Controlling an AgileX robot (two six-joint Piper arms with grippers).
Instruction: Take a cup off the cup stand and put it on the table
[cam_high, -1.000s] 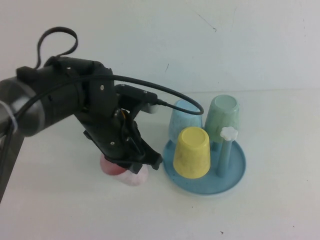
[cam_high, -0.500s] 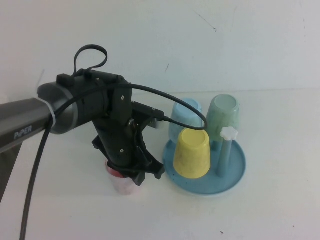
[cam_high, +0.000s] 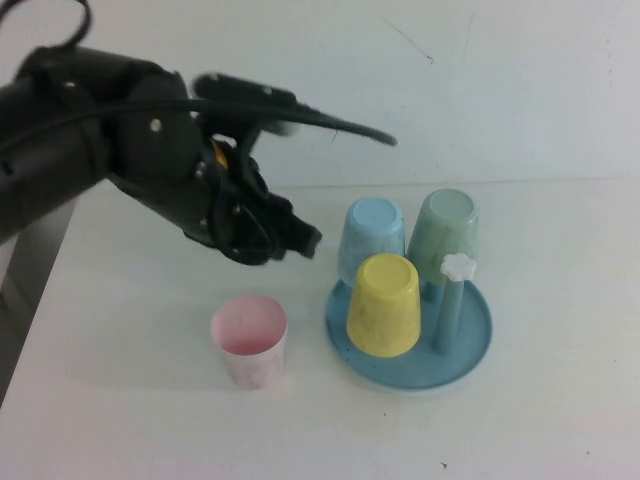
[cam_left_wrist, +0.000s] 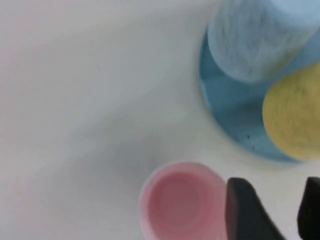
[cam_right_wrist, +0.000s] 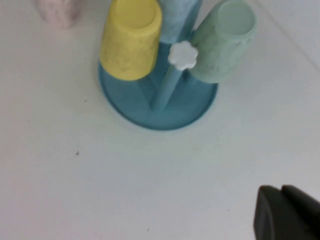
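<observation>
We note the cup upright, mouth up, on the table, just beside the stand and free of any grip. The left gripper hovers above it, fingers parted, empty. The right gripper: fingers closed, empty.

Three inverted cups, right of the middle of the desk. You see the yellow cup on the side toward the near edge, base up. Behind it, toward the far edge, stand the light blue cup and the pale green cup – side by side, green nearer the right edge. Beyond the far edge: a white wall – one dark scratch.
</observation>
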